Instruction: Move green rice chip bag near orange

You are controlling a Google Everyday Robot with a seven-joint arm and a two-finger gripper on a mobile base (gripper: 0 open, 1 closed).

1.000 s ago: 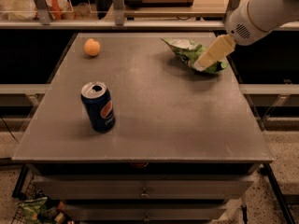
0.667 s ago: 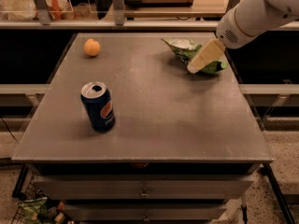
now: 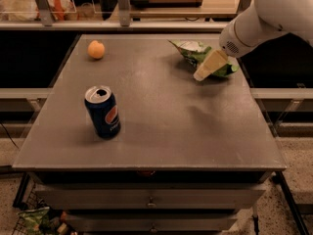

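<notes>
My gripper (image 3: 208, 67) is over the green rice chip bag (image 3: 193, 52), upper right; it's not clamped on the bag, but can't tell if it's open or closed. The orange (image 3: 96, 49) sits well apart, straight left in the frame.

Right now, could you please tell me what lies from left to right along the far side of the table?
The orange → green rice chip bag; the tool overlaps the bag.

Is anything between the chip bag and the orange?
Nothing visible. The end effector is at the bag, far right; the tabletop from there to the orange is bare. The can stands nearer the front, off that line.
</notes>
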